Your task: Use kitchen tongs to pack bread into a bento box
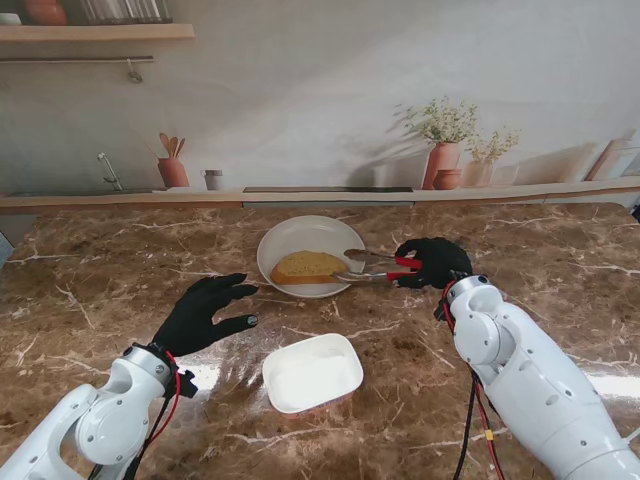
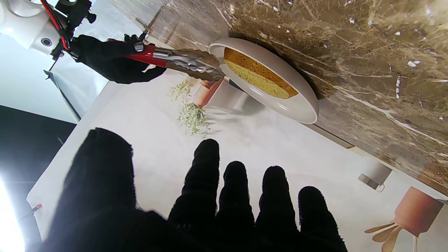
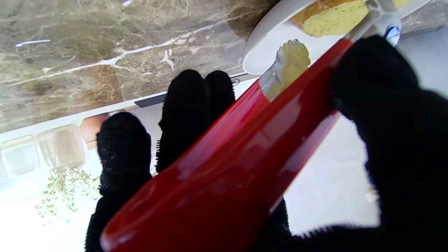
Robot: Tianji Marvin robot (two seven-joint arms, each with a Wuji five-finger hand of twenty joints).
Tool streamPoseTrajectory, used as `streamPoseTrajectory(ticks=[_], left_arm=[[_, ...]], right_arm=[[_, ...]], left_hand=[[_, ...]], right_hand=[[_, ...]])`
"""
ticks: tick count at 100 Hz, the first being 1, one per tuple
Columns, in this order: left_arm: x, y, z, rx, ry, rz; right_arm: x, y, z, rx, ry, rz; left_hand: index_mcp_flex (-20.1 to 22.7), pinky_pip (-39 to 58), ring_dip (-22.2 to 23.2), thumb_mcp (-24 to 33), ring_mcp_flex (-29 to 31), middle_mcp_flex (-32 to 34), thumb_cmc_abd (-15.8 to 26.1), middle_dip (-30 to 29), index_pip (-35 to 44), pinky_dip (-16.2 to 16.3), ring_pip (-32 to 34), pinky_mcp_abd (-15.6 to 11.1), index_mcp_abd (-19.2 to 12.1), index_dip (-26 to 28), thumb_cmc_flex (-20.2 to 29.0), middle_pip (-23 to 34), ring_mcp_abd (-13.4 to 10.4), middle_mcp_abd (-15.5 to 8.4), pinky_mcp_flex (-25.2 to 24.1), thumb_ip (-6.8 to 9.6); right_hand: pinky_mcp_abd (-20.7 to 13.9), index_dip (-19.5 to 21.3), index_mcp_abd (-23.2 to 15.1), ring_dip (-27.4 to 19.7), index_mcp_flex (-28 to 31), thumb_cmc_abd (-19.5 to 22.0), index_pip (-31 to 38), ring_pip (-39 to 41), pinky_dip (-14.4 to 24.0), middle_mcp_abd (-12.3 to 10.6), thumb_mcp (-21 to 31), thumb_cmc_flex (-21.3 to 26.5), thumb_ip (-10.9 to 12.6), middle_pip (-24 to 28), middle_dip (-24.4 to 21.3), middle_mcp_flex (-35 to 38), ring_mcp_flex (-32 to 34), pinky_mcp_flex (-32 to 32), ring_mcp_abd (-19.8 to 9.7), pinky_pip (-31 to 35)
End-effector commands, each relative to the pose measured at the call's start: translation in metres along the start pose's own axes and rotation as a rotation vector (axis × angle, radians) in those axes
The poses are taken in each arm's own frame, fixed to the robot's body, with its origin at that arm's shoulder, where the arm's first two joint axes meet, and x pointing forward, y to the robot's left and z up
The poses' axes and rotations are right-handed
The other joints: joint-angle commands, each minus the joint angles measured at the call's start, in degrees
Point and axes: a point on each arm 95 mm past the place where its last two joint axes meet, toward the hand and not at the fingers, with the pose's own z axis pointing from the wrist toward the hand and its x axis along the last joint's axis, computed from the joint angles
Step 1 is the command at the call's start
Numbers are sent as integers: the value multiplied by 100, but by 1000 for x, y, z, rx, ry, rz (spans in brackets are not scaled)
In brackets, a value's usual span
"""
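The right arm is reaching forward from the near right corner, its black-gloved right hand [image 1: 432, 262] sitting just right of the white plate [image 1: 285, 236] and grasping the red-handled kitchen tongs [image 1: 383, 268]. In the right wrist view the fingers [image 3: 187, 101] and thumb are wrapping the red handles, so this hand is clenched around the tool. The tongs' 2 metal tips are spread slightly apart and are pointing left over the plate's right rim, the nearer tip lying at the right end of the bread slice [image 1: 308, 267], though contact is too fine to judge. The bread is lying flat on the plate. The left arm is angling up from the near left corner, with the left hand [image 1: 205, 312] hovering palm-down, fingers spread and holding nothing. The white bento box [image 1: 312, 372] is sitting open, nearer to me than the plate, between the 2 arms.
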Motion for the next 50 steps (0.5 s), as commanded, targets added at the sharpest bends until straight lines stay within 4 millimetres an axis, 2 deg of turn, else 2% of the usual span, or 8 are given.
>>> streamPoseTrajectory(ticks=[1,32,50], left_arm=[[-2,4,-2,-4,-10,-6],[-8,6,-5,4,-25,-12],[-9,7,-6,7,-30,-15]], right_arm=[[0,-2,2,32,-10,-6],[4,-7,11,94,-19,-21],[11,-4,14,96,-9,-43]], left_hand=[[49,-281,-66,-213,-256,-107,81,-17,83,72,-143,-68,-169,42,-4,-65,-282,-50,-75,178],[36,-291,-68,-214,-262,-110,83,-21,73,76,-147,-63,-170,35,-1,-73,-282,-45,-76,176],[35,-298,-70,-213,-269,-112,82,-21,69,76,-150,-75,-156,34,6,-72,-284,-54,-76,177]], right_hand=[[-100,124,-12,106,-1,285,65,25,26,-367,330,307,408,179,-43,139,146,45,-209,202],[-110,94,75,152,-88,269,10,47,28,-335,328,249,397,177,-61,72,122,42,-199,211],[-148,77,146,196,-146,241,-27,102,57,-312,337,178,386,181,-64,36,120,67,-213,254]])
